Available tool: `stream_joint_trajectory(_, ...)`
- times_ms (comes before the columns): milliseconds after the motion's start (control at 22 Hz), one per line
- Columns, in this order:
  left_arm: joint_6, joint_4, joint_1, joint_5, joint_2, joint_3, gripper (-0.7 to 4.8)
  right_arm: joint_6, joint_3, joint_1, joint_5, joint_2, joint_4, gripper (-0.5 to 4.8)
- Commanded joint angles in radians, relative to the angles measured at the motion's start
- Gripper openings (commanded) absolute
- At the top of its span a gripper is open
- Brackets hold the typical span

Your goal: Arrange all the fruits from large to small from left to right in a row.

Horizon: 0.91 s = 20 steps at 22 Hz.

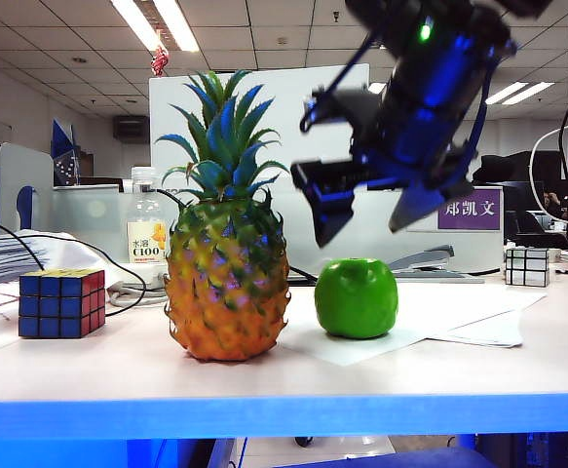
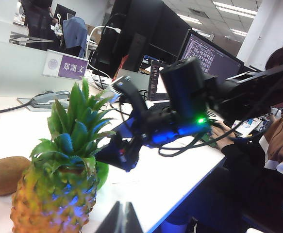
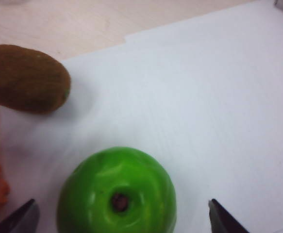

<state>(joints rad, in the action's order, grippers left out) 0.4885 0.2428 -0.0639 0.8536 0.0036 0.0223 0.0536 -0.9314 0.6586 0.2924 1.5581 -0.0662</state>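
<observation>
Right wrist view: right claw (image 3: 122,218) spread wide above apple (image 3: 117,191), kiwi (image 3: 27,78) beside apple. Centre before descending. Left claw (image 2: 122,218) barely visible, closed.

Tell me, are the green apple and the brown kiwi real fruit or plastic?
The apple looks like moulded plastic: very glossy, uniformly bright green, with sharp light reflections. The kiwi has a matte, fuzzy brown surface, possibly flocked; whether it is real cannot be told. The open right end effector hangs above the apple.
</observation>
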Motion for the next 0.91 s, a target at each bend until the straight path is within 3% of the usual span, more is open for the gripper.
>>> stream_joint_trajectory(45,-0.002,0.010,0.000,0.005,-0.001,0.003,0.20,0.026,-0.003,0.002,-0.002,0.026,0.020,4.79)
stream_joint_trajectory(817,-0.002,0.010,0.000,-0.001,-0.001,0.003,0.21,0.032,-0.003,-0.029,0.003,0.140,0.084,4.79)
stream_joint_trajectory(908,-0.002,0.010,0.000,-0.001,-0.001,0.004,0.21,0.032,-0.003,-0.036,0.000,0.145,0.064,2.79)
